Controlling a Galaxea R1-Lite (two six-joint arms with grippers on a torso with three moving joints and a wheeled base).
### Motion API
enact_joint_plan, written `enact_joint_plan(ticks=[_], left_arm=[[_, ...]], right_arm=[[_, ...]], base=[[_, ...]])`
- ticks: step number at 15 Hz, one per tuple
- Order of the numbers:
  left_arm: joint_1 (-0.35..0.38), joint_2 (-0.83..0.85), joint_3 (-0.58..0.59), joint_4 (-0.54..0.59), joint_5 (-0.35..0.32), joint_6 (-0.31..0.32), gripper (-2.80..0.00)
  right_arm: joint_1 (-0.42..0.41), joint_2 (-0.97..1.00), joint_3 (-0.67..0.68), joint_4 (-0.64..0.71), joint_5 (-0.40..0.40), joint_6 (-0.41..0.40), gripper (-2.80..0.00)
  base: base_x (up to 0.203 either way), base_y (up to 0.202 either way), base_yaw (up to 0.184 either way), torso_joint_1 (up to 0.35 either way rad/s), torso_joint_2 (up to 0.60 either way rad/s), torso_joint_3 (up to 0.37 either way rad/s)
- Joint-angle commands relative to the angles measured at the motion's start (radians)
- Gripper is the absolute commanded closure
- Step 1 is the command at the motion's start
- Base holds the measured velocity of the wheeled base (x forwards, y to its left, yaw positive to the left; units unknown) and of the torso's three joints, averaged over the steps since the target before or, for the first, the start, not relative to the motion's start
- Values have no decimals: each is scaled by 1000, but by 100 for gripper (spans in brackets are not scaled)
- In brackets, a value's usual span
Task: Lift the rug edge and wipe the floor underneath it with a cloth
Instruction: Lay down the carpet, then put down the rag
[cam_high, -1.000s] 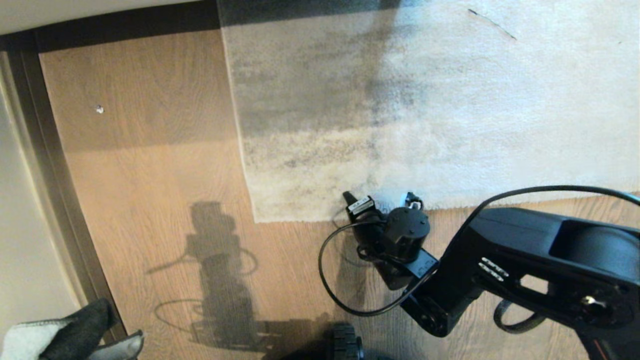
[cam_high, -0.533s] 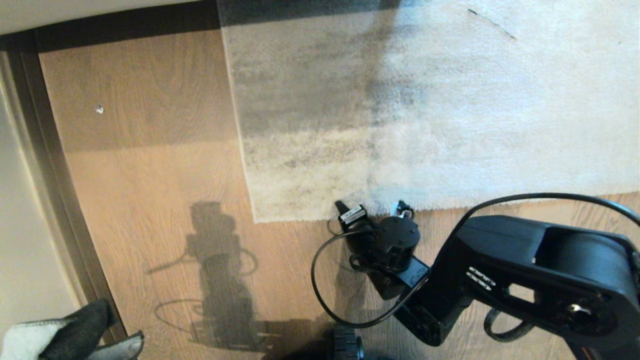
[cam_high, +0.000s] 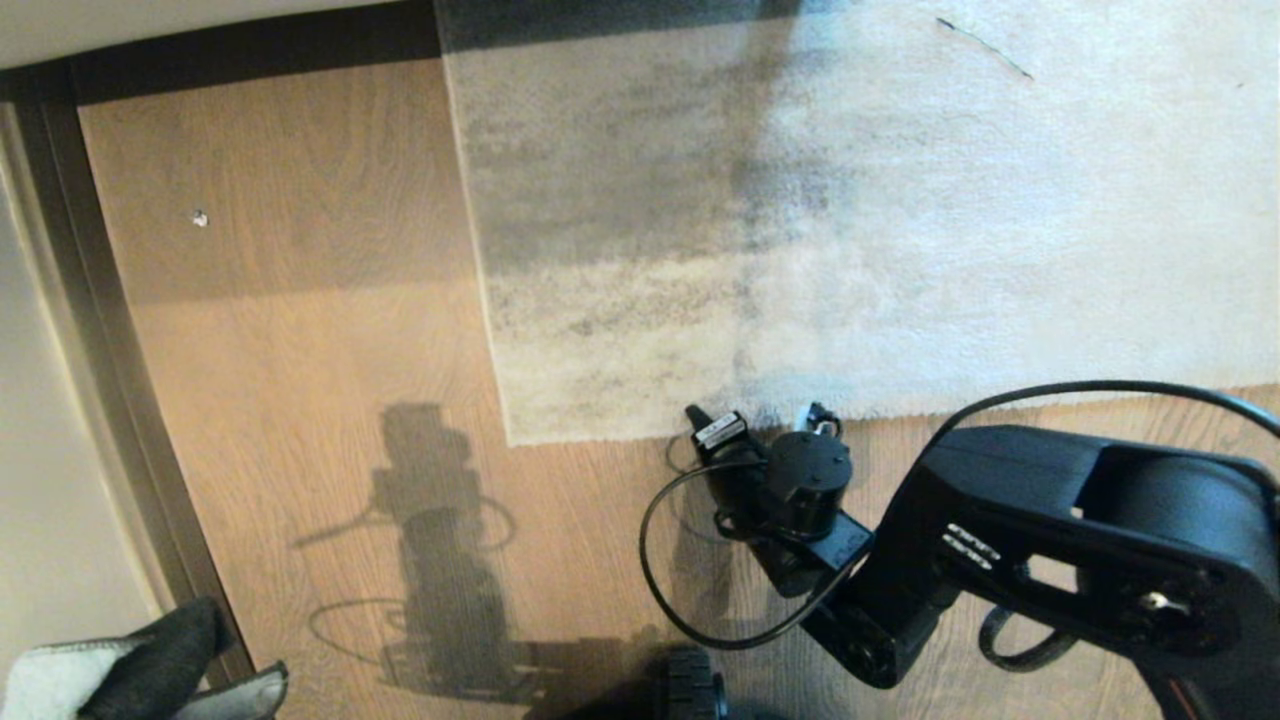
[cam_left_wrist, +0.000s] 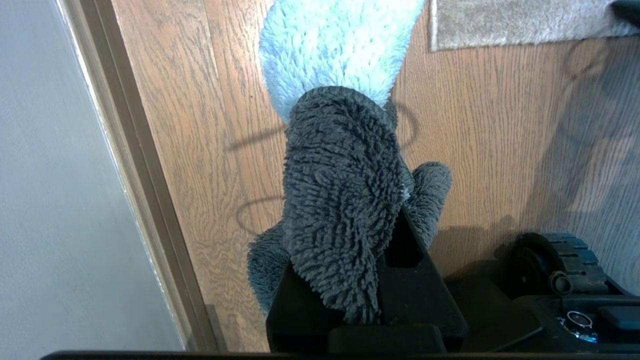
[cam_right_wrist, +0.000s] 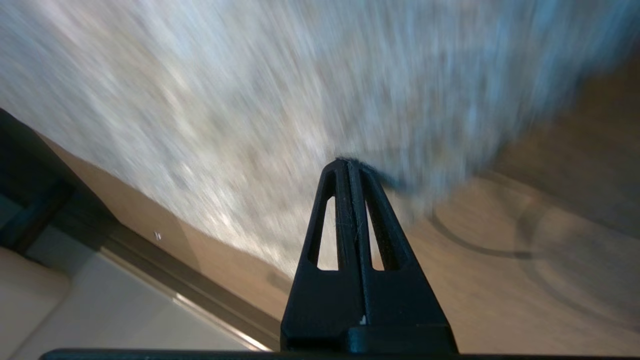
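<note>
The light grey rug (cam_high: 800, 250) lies flat on the wood-plank floor (cam_high: 300, 330), its near edge (cam_high: 600, 432) running to a square corner at the left. My right gripper (cam_high: 765, 425) points down at that near edge, a little right of the corner. In the right wrist view its fingers are pressed together, and the right gripper (cam_right_wrist: 346, 162) has its tip touching the rug's border (cam_right_wrist: 415, 185). At the lower left my left gripper (cam_high: 150, 670) is shut on the cloth (cam_left_wrist: 340, 175). The cloth is dark grey near the fingers and whitish at its far end (cam_left_wrist: 335, 45).
A dark skirting strip (cam_high: 250, 45) runs along the wall at the back and down the left side. A small white speck (cam_high: 199, 218) lies on the planks. My base's wheel (cam_high: 690, 690) and a looping black cable (cam_high: 650, 560) sit near the right arm.
The right arm has shifted slightly toward me along the rug's near edge, first leftward, then back. The rug edge still lies flat. The left arm and the cloth have not moved.
</note>
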Motion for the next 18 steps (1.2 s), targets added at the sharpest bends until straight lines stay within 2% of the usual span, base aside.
enact_joint_plan(ticks=[1,6,9,12,15,17,18], left_arm=[[0,0,0,-1,0,-1,0],[0,0,0,-1,0,-1,0],[0,0,0,0,0,-1,0],[0,0,0,-1,-1,-1,0],[0,0,0,0,0,-1,0],[0,0,0,-1,0,-1,0],[0,0,0,-1,0,-1,0]], right_arm=[[-14,-94,72,-44,-1,-9,0],[-54,-389,348,-43,23,-148,0],[-100,-622,550,-29,52,-309,0],[-119,-891,796,33,61,-519,0],[-146,-1160,918,176,31,-713,0],[-237,-1325,944,363,4,-815,0],[-314,-1401,951,464,-4,-864,0]], base=[[0,0,0,0,0,0],[0,0,0,0,0,0],[0,0,0,0,0,0],[0,0,0,0,0,0],[0,0,0,0,0,0],[0,0,0,0,0,0],[0,0,0,0,0,0]])
